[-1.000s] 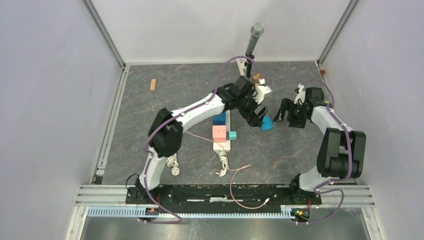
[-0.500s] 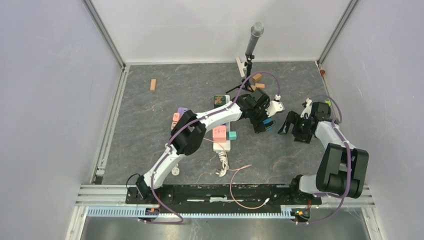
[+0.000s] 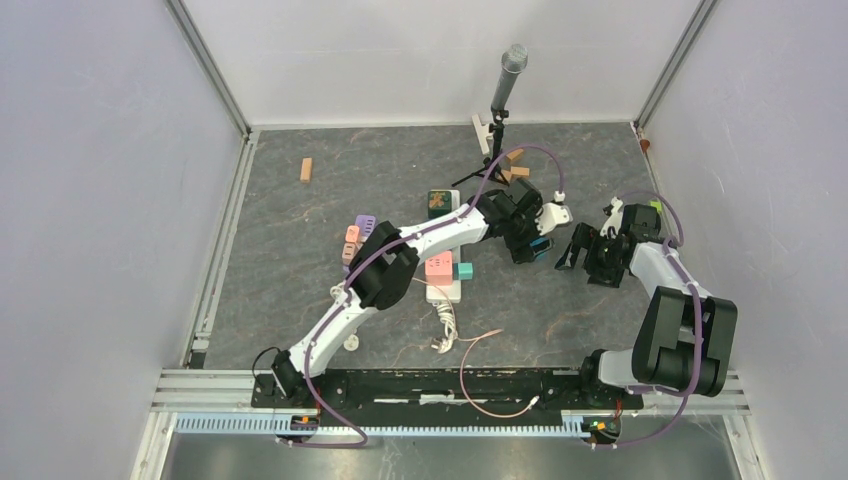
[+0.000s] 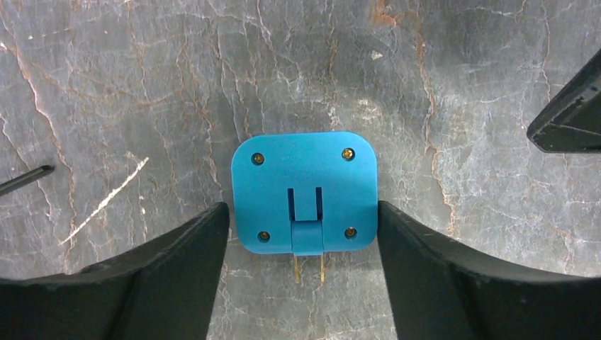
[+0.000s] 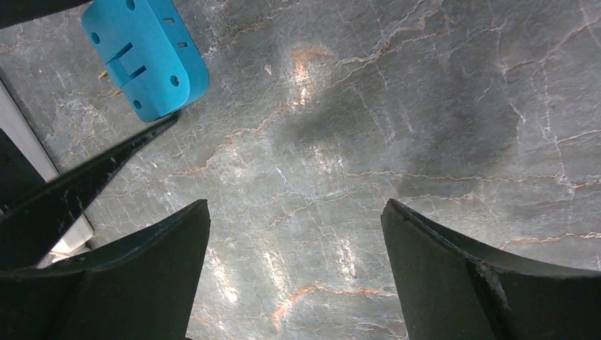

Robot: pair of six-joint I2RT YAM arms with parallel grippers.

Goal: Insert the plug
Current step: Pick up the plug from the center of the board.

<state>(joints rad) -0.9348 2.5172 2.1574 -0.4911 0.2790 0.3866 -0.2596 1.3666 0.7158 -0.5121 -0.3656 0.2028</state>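
One blue plug [image 4: 305,191] is lying flat on the grey table [image 4: 461,85], sitting squarely between the jaws of the left gripper [image 4: 303,206]. Those jaws are standing wide, their tips right at the plug's two sides. Whether they are pinching it yet, I cannot tell. Its two brass prongs [image 4: 309,268] are pointing back toward the left wrist. The right gripper [image 5: 295,202] is hovering just beside, jaws wide and holding nothing, with the plug lying outside them. One white power strip [image 3: 444,292] is waiting nearby.
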